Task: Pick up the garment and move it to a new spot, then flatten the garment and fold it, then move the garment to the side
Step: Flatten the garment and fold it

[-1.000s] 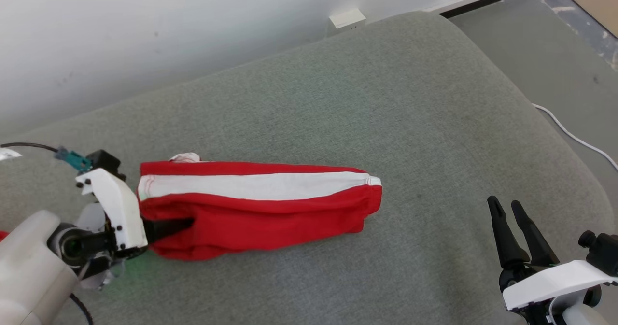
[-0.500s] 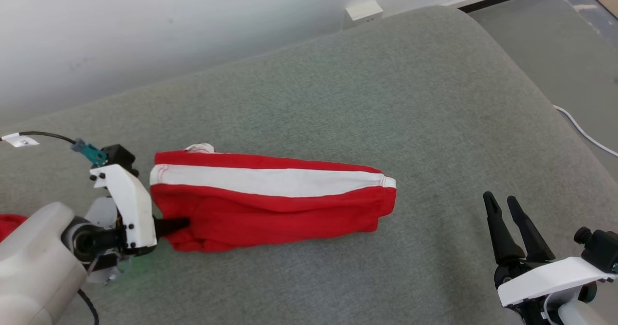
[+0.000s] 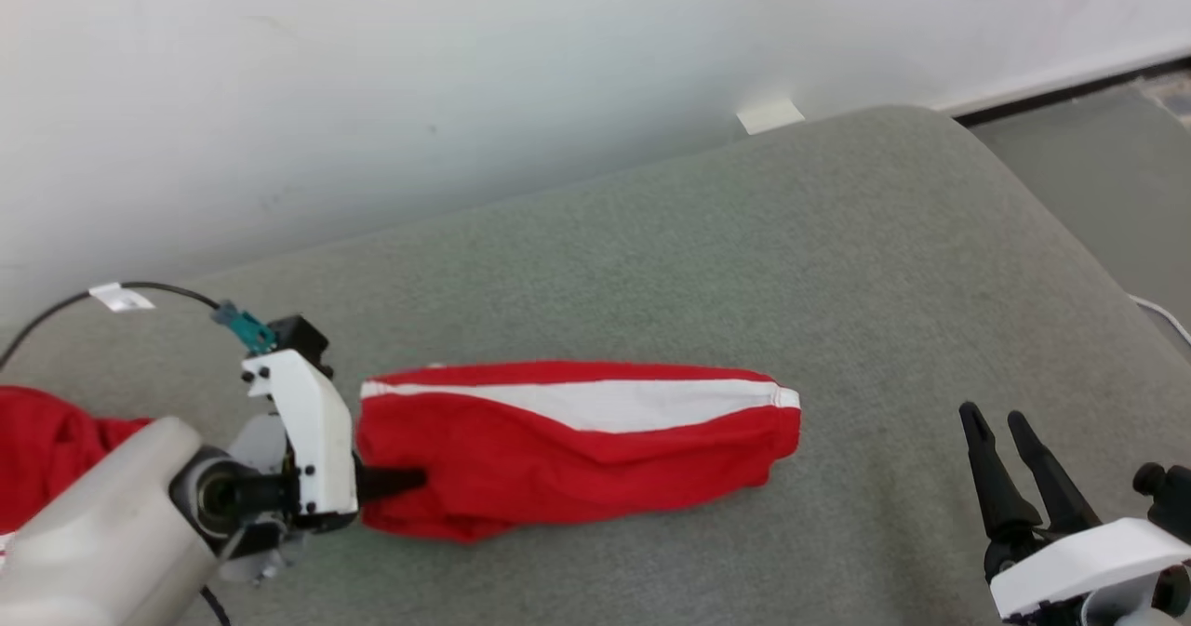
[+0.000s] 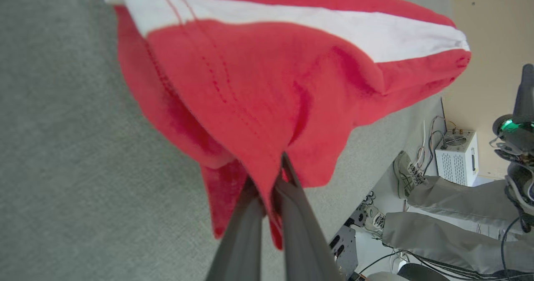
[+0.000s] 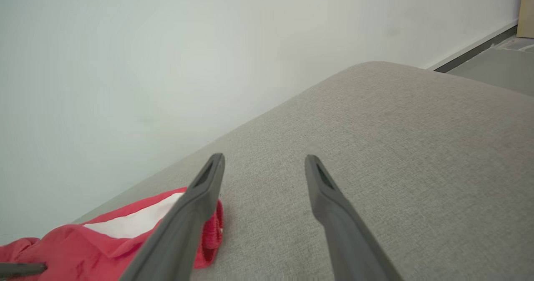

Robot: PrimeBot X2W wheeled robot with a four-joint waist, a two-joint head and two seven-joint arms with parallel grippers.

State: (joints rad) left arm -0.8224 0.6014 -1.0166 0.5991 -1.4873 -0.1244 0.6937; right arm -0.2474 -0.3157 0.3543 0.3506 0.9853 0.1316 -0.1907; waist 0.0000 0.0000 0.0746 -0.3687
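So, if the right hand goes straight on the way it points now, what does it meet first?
Probably the grey cushion, then the wall; depth is unclear. The right hand is open, and the red garment lies left of its line.

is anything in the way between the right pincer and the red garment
Nothing visible: only bare grey cushion lies between the open right pincer and the garment. The left pincer is shut on its far end.
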